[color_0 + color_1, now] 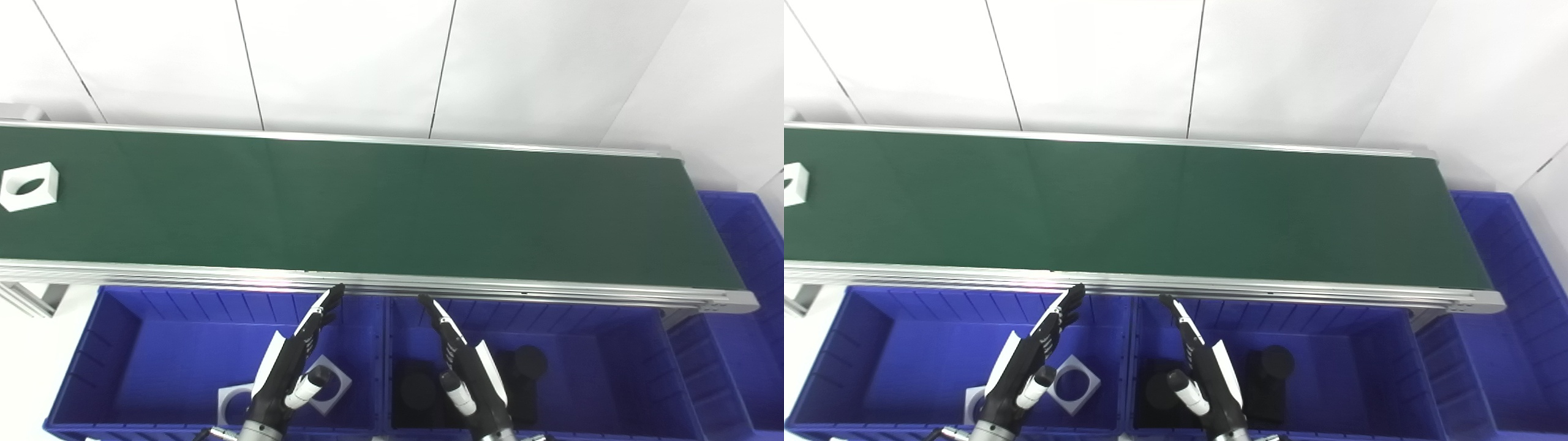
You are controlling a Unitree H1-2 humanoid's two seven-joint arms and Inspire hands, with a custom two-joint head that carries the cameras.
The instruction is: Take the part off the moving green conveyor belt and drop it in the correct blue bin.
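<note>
Conveyor belt [367, 208] runs green across the scene with one white part [29, 186] riding at its far left end, a square block with a round hole through it, well apart from both hands. Nothing has been picked for this round yet, so the whole of it is left to do: the reach, the grasp, the carry and the drop. Both hands wait low, just on the near side of the belt's metal rail, above the bins. The left hand [293, 361] is spread open with fingers straight and holds nothing; the right hand [467, 361] is likewise open and empty, its fingertips pointing up toward the belt. Below the left hand, the left blue bin [122, 343] already holds two white square parts with holes [327, 384], the same sort as the one on the belt, so that bin looks the correct target. The right blue bin [612, 355] holds dark round parts [530, 361], a different kind. A third blue bin [744, 245] sits past the belt's right end; its contents are not visible. Judging by position, the left hand seems the better placed for the catch.
</note>
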